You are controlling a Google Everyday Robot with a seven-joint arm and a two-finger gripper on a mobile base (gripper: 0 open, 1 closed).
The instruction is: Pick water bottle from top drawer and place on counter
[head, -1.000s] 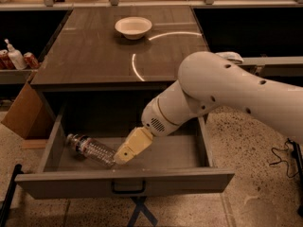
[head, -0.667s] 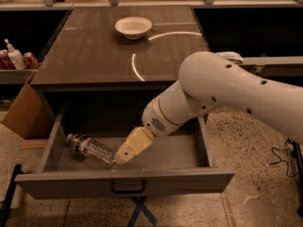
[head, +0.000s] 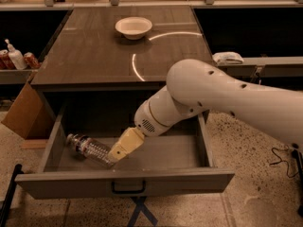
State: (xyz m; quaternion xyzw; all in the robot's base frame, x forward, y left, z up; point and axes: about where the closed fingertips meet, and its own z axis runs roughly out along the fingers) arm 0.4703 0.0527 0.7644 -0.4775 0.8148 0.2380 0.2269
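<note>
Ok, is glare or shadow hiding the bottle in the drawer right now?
Camera view: glare shows only as bright arcs on the counter near the white bowl; the back of the top drawer sits in deep shadow, but the water bottle lies lit on its floor, with the gripper at the bottle's near end.

A bowl [head: 134, 26] sits by the tabletop [head: 94, 56] far edge. Under its near edge, the top drawer [head: 189, 178] holds the water bottle [head: 90, 148] at left, with the gripper [head: 114, 157] at the bottle's right end.
</note>
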